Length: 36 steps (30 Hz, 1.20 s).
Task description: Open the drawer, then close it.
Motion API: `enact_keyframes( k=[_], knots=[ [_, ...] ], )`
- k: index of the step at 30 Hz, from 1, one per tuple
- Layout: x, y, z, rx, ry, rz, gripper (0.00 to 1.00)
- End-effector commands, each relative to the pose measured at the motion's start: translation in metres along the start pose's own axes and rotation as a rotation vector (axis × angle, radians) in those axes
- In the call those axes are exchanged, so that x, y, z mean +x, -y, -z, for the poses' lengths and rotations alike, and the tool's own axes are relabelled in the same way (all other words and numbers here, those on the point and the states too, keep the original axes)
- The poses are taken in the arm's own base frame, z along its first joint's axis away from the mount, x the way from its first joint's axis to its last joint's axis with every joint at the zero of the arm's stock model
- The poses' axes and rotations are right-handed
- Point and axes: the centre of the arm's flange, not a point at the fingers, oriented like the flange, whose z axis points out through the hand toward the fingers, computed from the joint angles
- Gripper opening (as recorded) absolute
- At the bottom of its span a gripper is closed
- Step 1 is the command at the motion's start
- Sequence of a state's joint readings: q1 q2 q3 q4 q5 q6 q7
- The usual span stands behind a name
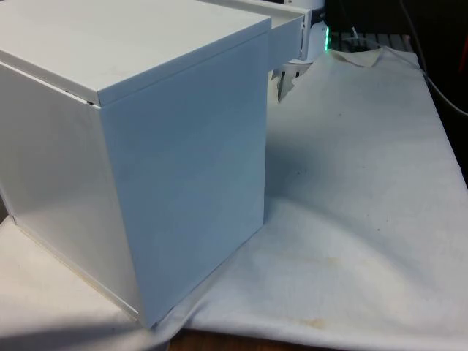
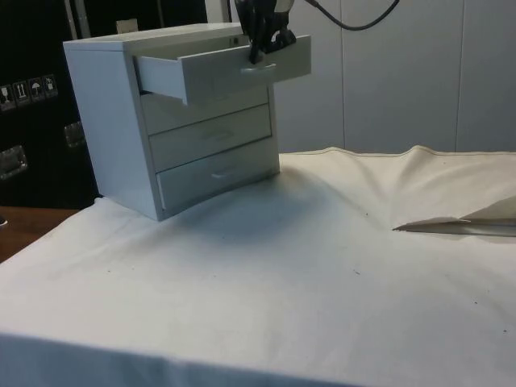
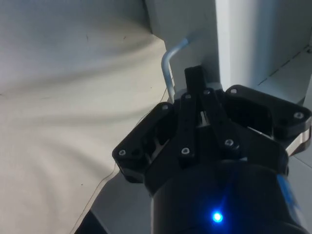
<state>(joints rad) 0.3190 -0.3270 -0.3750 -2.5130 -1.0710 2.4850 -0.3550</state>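
A white chest of drawers (image 2: pixel 121 121) with four drawers stands on the cloth. Its top drawer (image 2: pixel 222 68) is pulled well out, and the three lower ones are closed. In the front view the chest (image 1: pixel 146 146) turns its plain back and side to the camera, with the open drawer (image 1: pixel 287 36) jutting out past its far corner. My black gripper (image 2: pixel 262 50) comes down from above onto the front of the top drawer. The wrist view has the gripper (image 3: pixel 199 85) shut, its fingertips behind the drawer's metal handle (image 3: pixel 168 66), whose bent end curves out beside the fingers.
A white cloth (image 2: pixel 306 266) covers the table, rumpled into a raised fold (image 2: pixel 451 226) at the side view's right. A wide stretch of cloth (image 1: pixel 365 183) lies open beside the chest. The table's wooden edge (image 2: pixel 20 226) shows at the side view's left.
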Motion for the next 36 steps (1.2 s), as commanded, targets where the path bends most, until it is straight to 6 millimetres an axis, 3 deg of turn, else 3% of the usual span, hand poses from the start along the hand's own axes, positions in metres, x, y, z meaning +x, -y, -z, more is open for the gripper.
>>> enact_keyframes(
  k=[1,11,36],
  knots=[
    [-0.001,-0.005,0.000,-0.024,0.010,-0.003,0.00],
    [0.002,-0.004,-0.001,-0.026,0.011,-0.007,0.00],
    [0.010,-0.031,-0.012,-0.092,0.048,-0.023,0.00]
  ],
)
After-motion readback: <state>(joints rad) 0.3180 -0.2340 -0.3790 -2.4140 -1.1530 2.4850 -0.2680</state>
